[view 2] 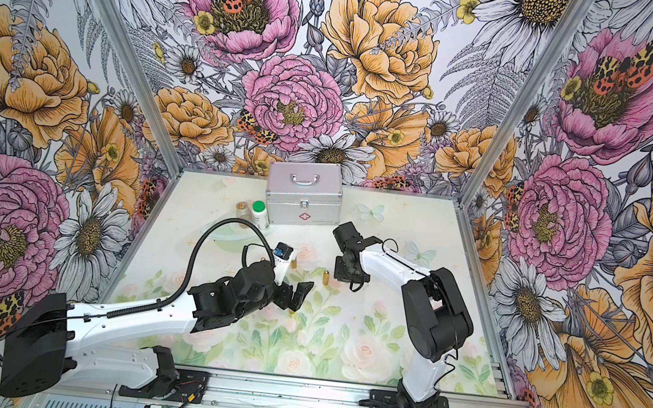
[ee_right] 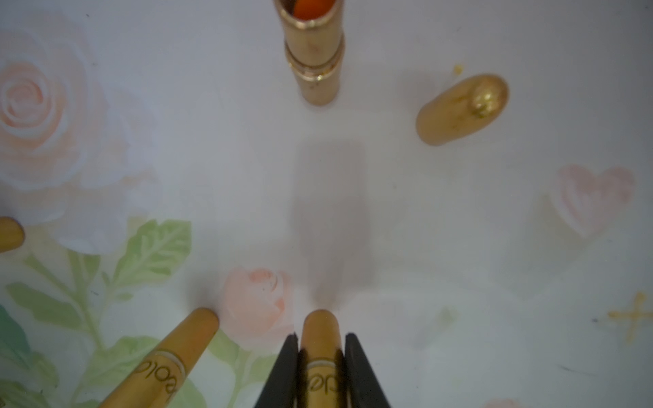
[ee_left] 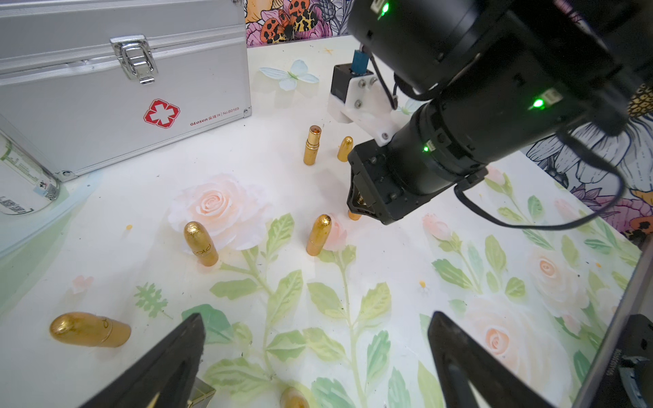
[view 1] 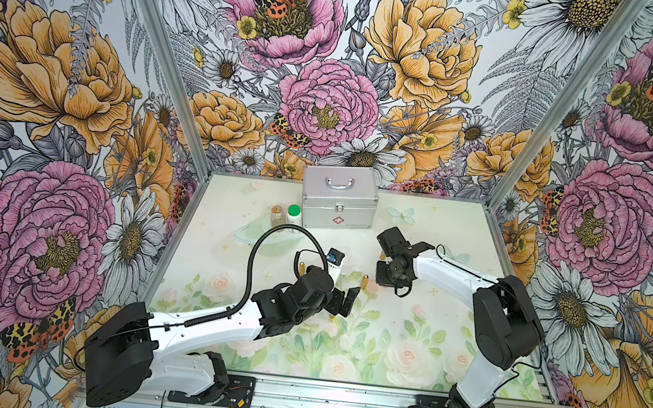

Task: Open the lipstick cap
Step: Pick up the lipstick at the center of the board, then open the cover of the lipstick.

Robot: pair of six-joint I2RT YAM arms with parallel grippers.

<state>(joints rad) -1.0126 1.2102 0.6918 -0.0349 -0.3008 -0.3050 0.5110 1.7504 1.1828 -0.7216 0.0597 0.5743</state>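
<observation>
Silver first-aid case (ee_left: pixel 106 106) has a red cross logo + "GLosen" and "No.B0169" on the front. Task lipstick (ee_right: pixel 319 325) is shiny gold, bullet-shaped, w/ a thin ring and cursive script I can't fully read. It's in front of the case, toward the right arm's side, standing upright on the floral mat (ee_left: pixel 388 282), long axis vertical. Right gripper (ee_right: pixel 321 341) fingers pinch it at the ring; left gripper (ee_left: pixel 316 318) fingers spread wide, nothing between.
</observation>
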